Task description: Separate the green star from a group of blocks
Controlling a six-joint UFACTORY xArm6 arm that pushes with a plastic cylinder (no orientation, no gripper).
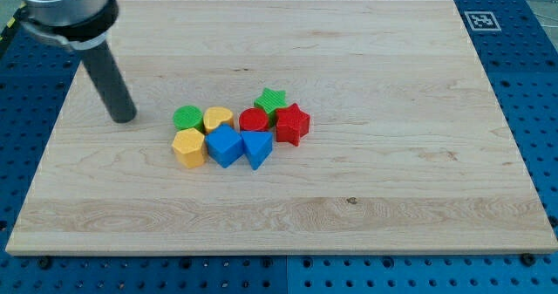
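Near the left edge of the wooden board [366,198], about halfway between its top and bottom edges, our rod comes down straight, and my tip [125,118] rests on the wood. It has no jaws, so nothing is clasped or let go; it touches no block and stands apart from the cluster, to the view's left of it.

Moving right, we reach the group, which lies a little left of the board's middle. Its nearest members are the green cylinder [187,117] in the back row and the yellow hexagonal block [188,147] in front of it. Next come the yellow block [218,118], whose shape looks heart-like, and the blue block [225,145] below it. Then the red cylinder [253,119] sits behind the blue triangular block [257,147].

The green star [271,100] is at the cluster's upper right, closest to the board's top edge, pressed against the red cylinder and the red star [292,124]. The red star ends the group on the right.

Beyond the board's top right corner a black-and-white marker tag [479,20] lies on the blue perforated table [532,85].
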